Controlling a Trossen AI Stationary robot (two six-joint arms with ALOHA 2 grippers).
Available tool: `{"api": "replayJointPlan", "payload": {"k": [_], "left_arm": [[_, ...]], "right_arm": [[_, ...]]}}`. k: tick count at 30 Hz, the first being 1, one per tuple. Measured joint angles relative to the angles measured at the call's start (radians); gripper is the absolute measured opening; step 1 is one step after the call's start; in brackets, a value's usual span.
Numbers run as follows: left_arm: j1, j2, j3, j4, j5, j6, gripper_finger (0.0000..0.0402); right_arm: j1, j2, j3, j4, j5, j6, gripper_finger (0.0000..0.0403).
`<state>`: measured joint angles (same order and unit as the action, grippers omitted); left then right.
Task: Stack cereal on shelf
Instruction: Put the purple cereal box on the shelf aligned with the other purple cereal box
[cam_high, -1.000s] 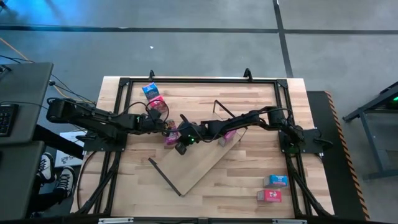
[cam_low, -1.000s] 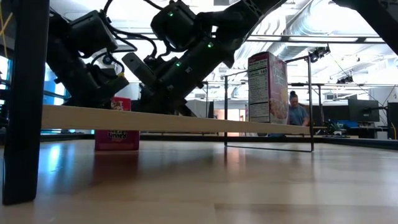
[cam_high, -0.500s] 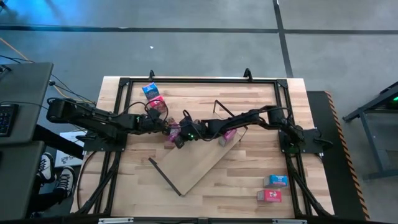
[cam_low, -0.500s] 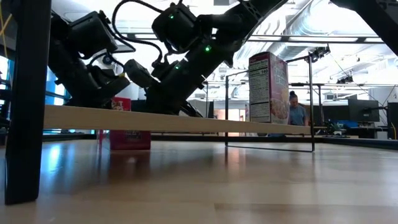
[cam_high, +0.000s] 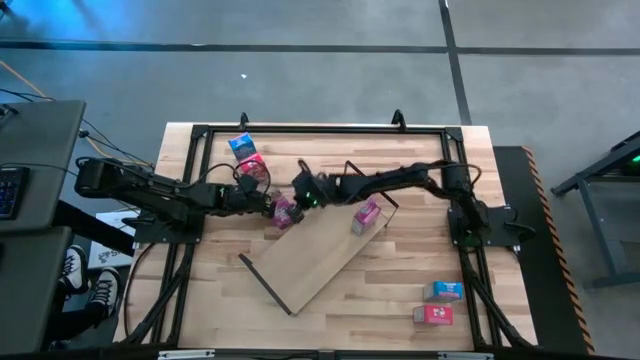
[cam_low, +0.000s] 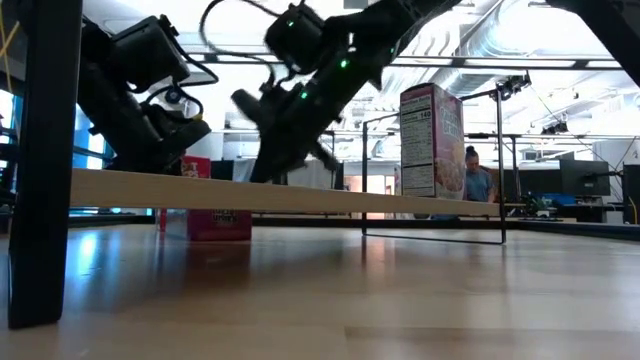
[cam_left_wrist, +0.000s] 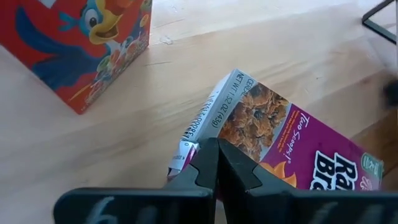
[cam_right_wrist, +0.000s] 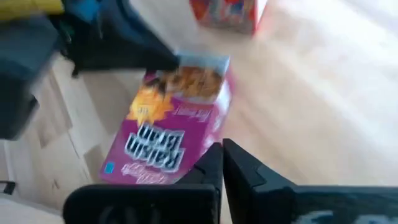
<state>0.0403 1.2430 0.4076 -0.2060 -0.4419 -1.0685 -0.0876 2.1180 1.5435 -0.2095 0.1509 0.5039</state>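
The left gripper (cam_left_wrist: 216, 163) is shut on nothing at the corner of a purple cereal box (cam_left_wrist: 283, 140), whose long axis runs away from its fingertips toward the shelf (cam_high: 318, 252) edge just beyond. The right gripper (cam_high: 300, 190), fingers closed on nothing, hangs just past that box, so the left arm is nearer. Farther off, 1 box (cam_high: 366, 215) stands on the shelf.

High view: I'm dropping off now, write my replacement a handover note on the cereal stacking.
Left gripper: shut, tips at the magenta Raisin Bran cardboard box, on the table beside the light-wood shelf board.
Right gripper: shut, empty, above that box.
Done: one pink box upright on the shelf.
Left: five, including red box, blue box, two right-side boxes.
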Motion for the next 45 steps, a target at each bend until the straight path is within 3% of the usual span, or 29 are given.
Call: {"api": "replayJointPlan", "payload": {"k": [5,15,20,24,29,32,38,45], "left_arm": [[0.011,0.001,-0.002,0.054,-0.004,-0.039,0.0000],[0.030,0.002,-0.001,0.090,-0.061,-0.132,0.0000],[0.033,-0.023,0.053,0.028,-0.050,-0.048,0.0000],[0.020,-0.061,0.125,-0.126,-0.037,0.036,0.0000],[-0.028,-0.093,0.226,-0.377,0.086,0.221,0.0000],[-0.044,-0.086,0.248,-0.443,0.174,0.291,0.0000],[0.006,0.041,0.243,-0.418,0.298,0.344,0.0000],[0.056,0.191,0.265,-0.253,0.437,0.419,0.0000]], "right_arm": [[-0.062,-0.014,-0.001,-0.119,-0.069,-0.038,0.0000],[-0.069,-0.029,0.000,-0.061,-0.140,-0.071,0.0000],[-0.072,-0.075,0.000,-0.069,-0.147,-0.104,0.0000],[-0.084,-0.124,0.000,-0.099,-0.151,-0.141,0.0000],[-0.105,-0.225,0.001,-0.214,-0.153,-0.222,0.0000],[-0.118,-0.302,0.001,-0.298,-0.154,-0.273,0.0000],[-0.139,-0.460,0.002,-0.433,-0.146,-0.303,0.0000],[-0.148,-0.636,0.002,-0.504,-0.086,-0.294,0.0000]]}}
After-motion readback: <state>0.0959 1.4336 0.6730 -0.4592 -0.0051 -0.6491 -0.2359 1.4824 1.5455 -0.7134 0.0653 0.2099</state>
